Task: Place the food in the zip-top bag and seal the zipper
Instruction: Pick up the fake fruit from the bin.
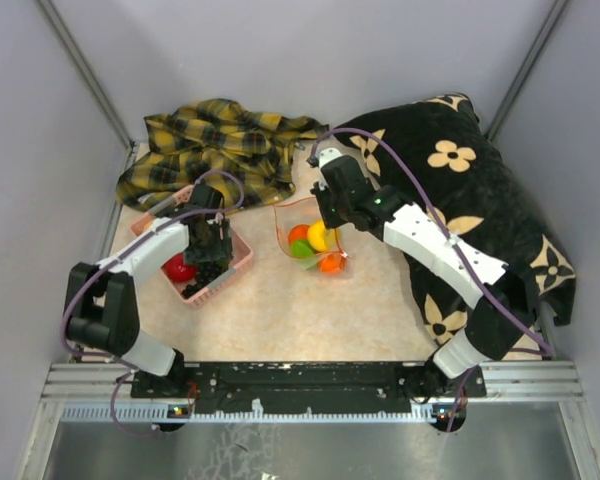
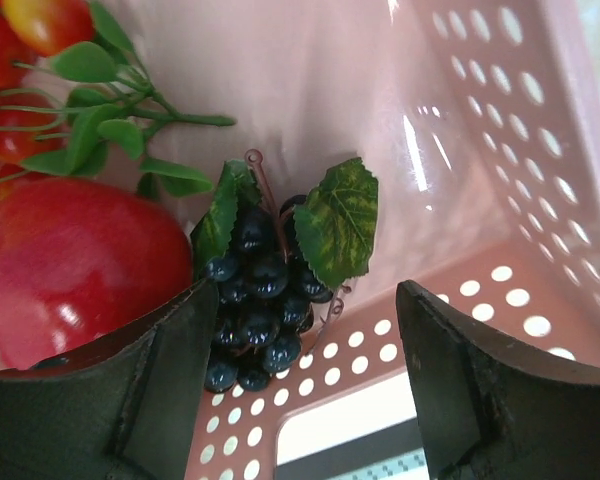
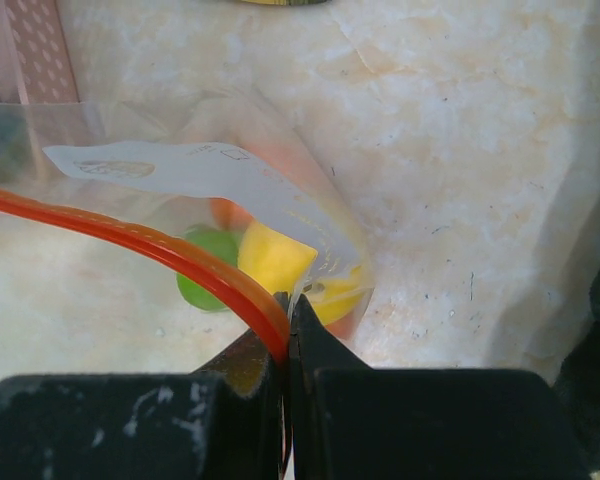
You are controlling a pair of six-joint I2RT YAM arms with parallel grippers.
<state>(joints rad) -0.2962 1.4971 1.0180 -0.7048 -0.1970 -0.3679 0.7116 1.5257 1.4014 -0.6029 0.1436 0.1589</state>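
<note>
— Left gripper [image 2: 308,300] first: how do its fingers stand?
— Wide apart and holding nothing, down inside the pink basket [image 2: 500,200]. Dark grapes [image 2: 255,300] lie between them, close against the left finger. A red apple [image 2: 75,265] sits just to the left, with a green leafy piece [image 2: 100,140] beyond it.
— And the right gripper [image 3: 287,310]?
— Pinched tight on the zipper [image 3: 130,240], the red strip along the mouth of the zip-top bag [image 3: 180,170].
— Where is the bag?
— On the table [image 3: 460,150], mid-scene, right of the basket, mouth open. A yellow lemon [image 3: 273,258] and orange balls [image 1: 330,263] lie inside. A plaid cloth [image 1: 215,140] lies far left, and a black flowered cloth [image 1: 480,190] to the right.
</note>
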